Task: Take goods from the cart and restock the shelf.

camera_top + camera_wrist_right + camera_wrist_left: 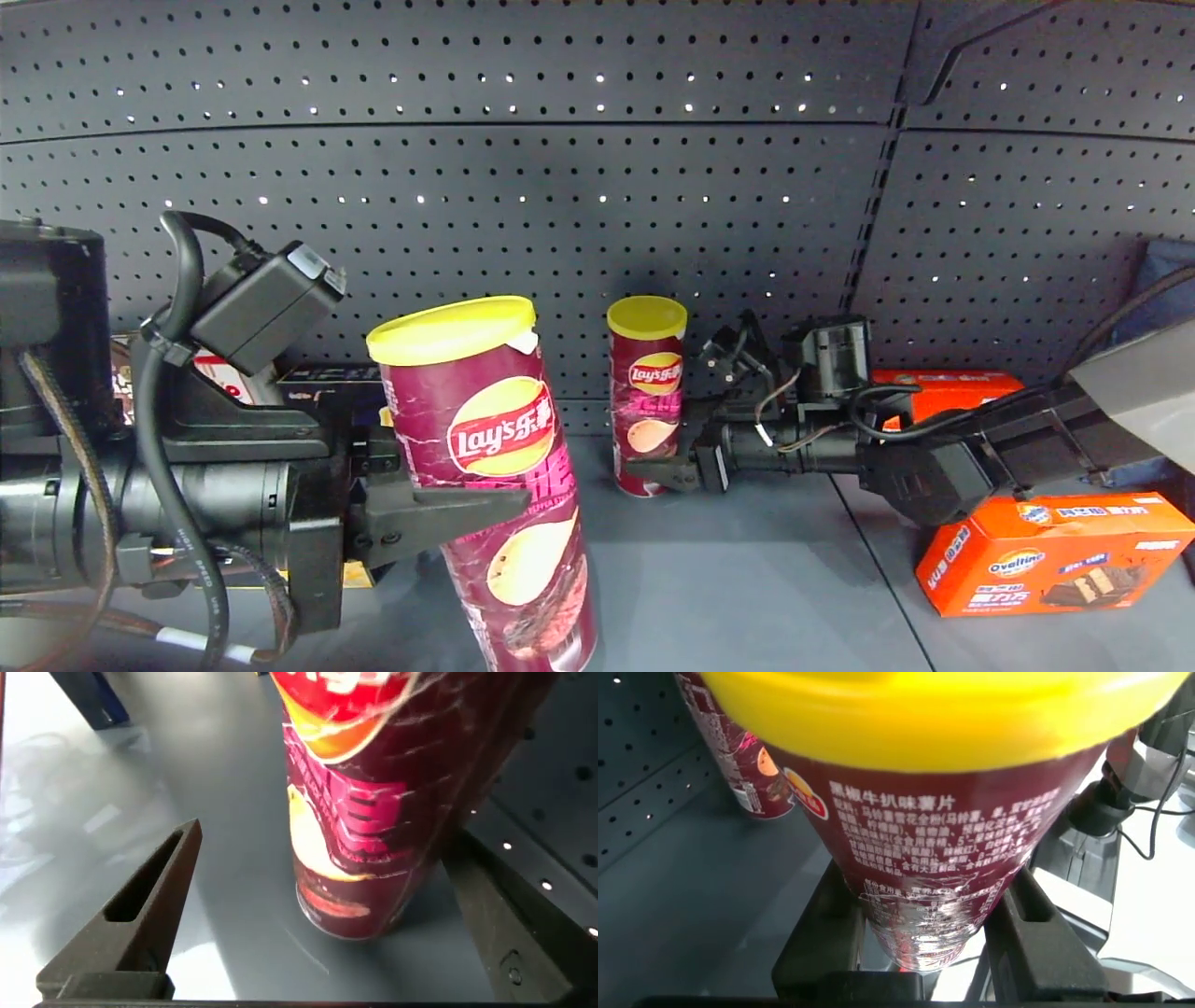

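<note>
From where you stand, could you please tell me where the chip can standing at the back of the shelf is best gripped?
Grip the rear can round its lower body, coming level from the right. It stands upright, its round wall suits opposed fingers, and the pegboard close behind bars that side. The right end effector brackets it there, open.

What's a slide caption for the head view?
Left gripper holds a chip can; right gripper open around another can on the shelf.

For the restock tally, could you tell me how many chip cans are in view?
2. One can is clamped in the left gripper; the other can stands on the shelf by the back panel, between the open right gripper's fingers. More may be hidden from view.
</note>
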You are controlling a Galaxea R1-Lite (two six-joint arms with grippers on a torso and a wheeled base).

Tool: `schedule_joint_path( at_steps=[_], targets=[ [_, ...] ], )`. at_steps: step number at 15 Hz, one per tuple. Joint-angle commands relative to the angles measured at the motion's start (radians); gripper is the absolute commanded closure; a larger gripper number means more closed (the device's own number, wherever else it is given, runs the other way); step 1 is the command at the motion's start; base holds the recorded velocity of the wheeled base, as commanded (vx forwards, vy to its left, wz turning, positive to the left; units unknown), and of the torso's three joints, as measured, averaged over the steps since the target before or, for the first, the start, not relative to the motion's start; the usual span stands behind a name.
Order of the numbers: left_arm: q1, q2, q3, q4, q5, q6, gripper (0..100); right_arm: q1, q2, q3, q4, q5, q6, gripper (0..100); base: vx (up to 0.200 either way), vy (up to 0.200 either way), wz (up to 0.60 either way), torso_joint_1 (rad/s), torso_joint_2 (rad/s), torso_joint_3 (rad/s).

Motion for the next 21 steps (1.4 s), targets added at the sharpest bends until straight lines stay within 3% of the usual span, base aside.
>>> schedule_joint_path(
  at_steps=[1, 6, 7, 17, 18, 21],
  targets=[
    [0.001, 0.000, 0.002, 0.000, 0.000, 0.000, 100, 0.003, 0.028, -0.013, 0.000, -0.001, 0.000, 0, 0.000, 0.000, 0.00, 0.000, 0.00, 0.000],
    [0.001, 0.000, 0.004, 0.000, 0.002, 0.000, 100, 0.008, 0.068, -0.038, -0.018, -0.015, 0.004, 0, 0.000, 0.000, 0.00, 0.000, 0.00, 0.000],
    [0.001, 0.000, 0.004, 0.001, 0.002, 0.000, 100, 0.009, 0.071, -0.039, -0.029, -0.018, 0.006, 100, 0.000, 0.000, 0.00, 0.000, 0.00, 0.000],
    [0.013, -0.005, 0.001, 0.001, 0.002, 0.000, 100, 0.025, -0.023, 0.019, -0.026, -0.051, 0.008, 100, 0.000, 0.000, 0.00, 0.000, 0.00, 0.000],
    [0.013, -0.006, 0.006, 0.001, 0.003, -0.002, 100, 0.052, -0.055, 0.064, -0.052, -0.133, 0.011, 100, 0.000, 0.000, 0.00, 0.000, 0.00, 0.000],
    [0.013, -0.006, 0.009, 0.003, 0.006, -0.002, 100, 0.103, -0.150, 0.194, -0.096, -0.145, 0.027, 100, 0.000, 0.000, 0.00, 0.000, 0.00, 0.000]
  ],
)
